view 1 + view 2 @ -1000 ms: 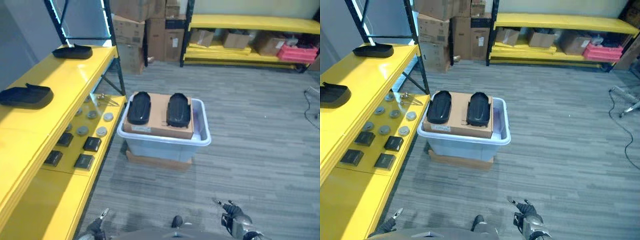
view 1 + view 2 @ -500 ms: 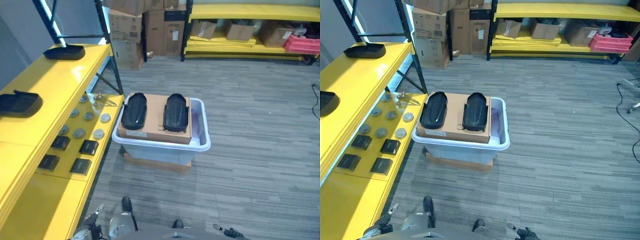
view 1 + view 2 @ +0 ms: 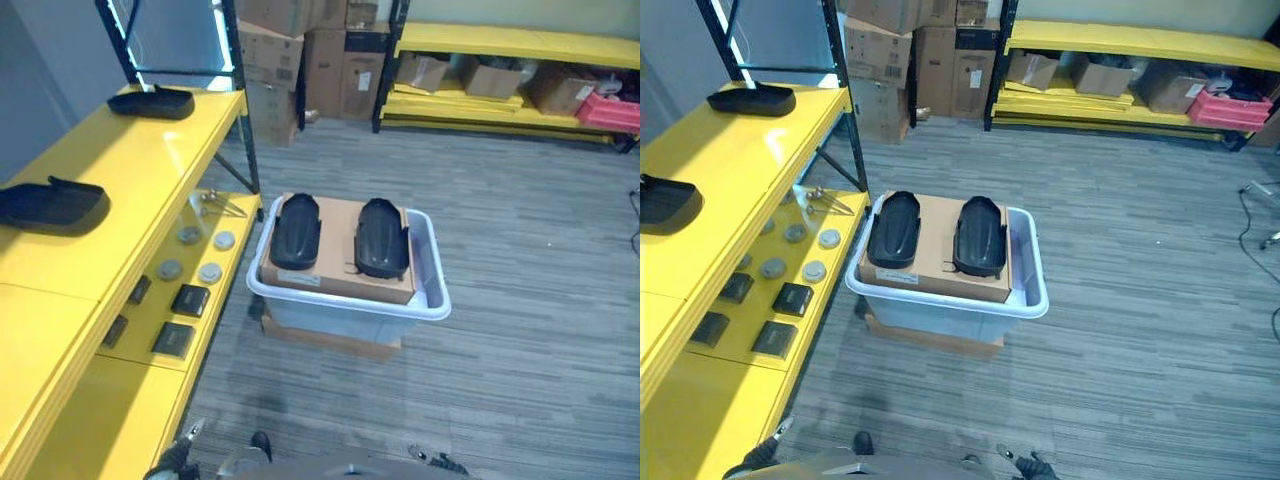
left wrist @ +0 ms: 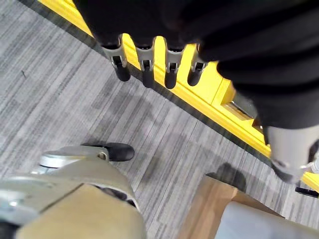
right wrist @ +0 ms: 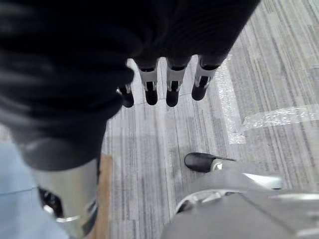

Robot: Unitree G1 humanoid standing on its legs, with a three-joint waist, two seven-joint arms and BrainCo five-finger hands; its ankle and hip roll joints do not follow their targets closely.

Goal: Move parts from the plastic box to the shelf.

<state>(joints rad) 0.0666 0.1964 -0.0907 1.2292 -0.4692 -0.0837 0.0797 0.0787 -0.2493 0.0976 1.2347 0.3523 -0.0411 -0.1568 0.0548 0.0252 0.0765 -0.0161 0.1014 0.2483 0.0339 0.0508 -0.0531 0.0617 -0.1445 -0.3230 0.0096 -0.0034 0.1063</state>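
Nearest, both hands hung empty over the floor, the left hand (image 4: 149,64) and right hand (image 5: 169,82) with fingers straight and relaxed. Well ahead, two black parts (image 3: 297,231) lay on cardboard (image 3: 338,268) in the plastic box (image 3: 430,295), beside the yellow shelf (image 3: 110,190).

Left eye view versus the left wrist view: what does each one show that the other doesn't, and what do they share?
Left eye view: the plastic box with two black parts lying side by side on a cardboard sheet on top of it, and two more black parts on the top level of the yellow shelf. Left wrist view: the left robot hand up close, fingers straight, holding nothing, hanging over the grey floor. Shared: the yellow shelf and the grey floor.
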